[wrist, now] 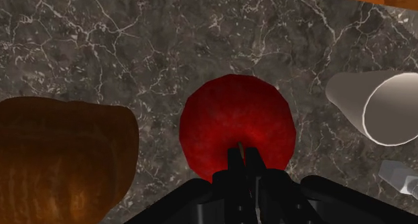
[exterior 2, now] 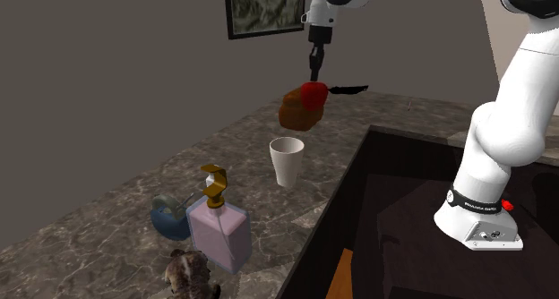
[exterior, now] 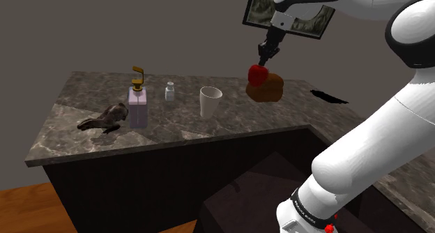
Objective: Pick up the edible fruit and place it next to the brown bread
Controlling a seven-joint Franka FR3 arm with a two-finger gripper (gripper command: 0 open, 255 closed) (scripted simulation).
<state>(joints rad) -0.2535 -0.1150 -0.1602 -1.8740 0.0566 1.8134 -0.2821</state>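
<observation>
Nearly closed, the tool [wrist: 243, 161] had its two black fingers drawn in to a narrow gap, pinching the short stem on top of the red apple [wrist: 238, 130]. In the shoulder view the tool [exterior: 263, 61] slanted down and to the left onto the apple [exterior: 258, 74], which showed in front of the upper part of the brown bread [exterior: 266, 89]. I could not tell whether the apple rested on the surface [exterior: 209, 130] or hung a little above it. In the wrist view the bread [wrist: 63, 159] lay just beside the apple, with a thin strip of dark marbled stone between them. The white cup [wrist: 378, 108] was farther off on the apple's other side. That cup [exterior: 210, 101] stood upright with its mouth open upward, and its inside showed plain white in the second exterior view [exterior 2: 287, 160]. Farther along the surface, a small white bottle [exterior: 169, 92] stood near a pale pink soap dispenser [exterior: 138, 106] with a gold pump. The dispenser's body looked filled with pinkish liquid [exterior 2: 219, 234]. Beside it lay a dark animal-like figure [exterior: 104, 118]. A flat black object [exterior: 327, 96] lay on the surface beyond the bread, and a framed picture [exterior 2: 264, 6] hung on the grey wall behind.
</observation>
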